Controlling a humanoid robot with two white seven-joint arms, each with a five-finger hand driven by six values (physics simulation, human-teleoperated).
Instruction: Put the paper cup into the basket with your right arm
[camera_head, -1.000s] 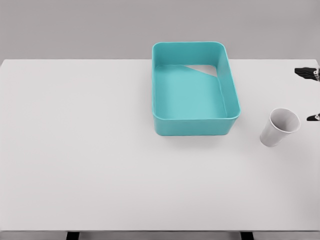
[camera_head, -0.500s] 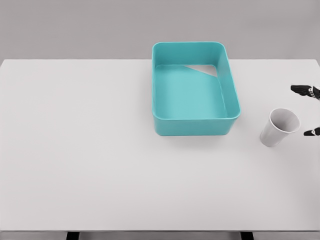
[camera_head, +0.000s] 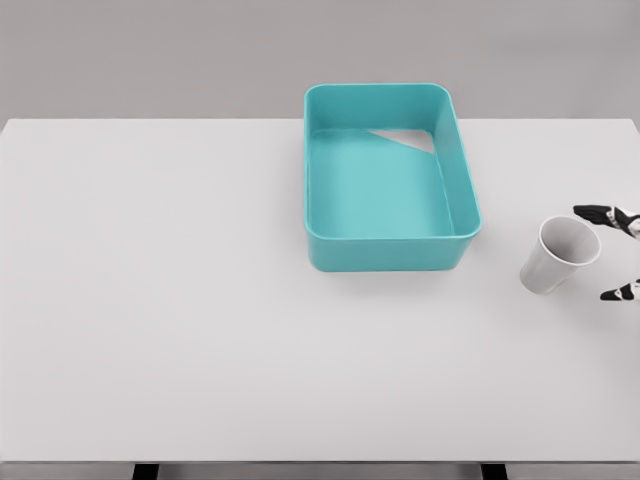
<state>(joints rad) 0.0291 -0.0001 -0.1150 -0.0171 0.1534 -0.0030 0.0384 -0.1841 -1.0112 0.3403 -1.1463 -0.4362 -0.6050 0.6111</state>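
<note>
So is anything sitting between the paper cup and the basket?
No. In the head view only bare white table lies between the paper cup and the basket.

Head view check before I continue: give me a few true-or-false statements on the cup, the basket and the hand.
1. The paper cup stands on the table, right of the basket. True.
2. The cup is inside the basket. False: it is outside, apart from it.
3. The right hand shows only fingertips at the right edge, spread beside the cup. True.
4. The right hand grips the cup. False: its fingertips are not closed on it.
5. The left arm reaches over the basket. False: it is out of view.
</note>
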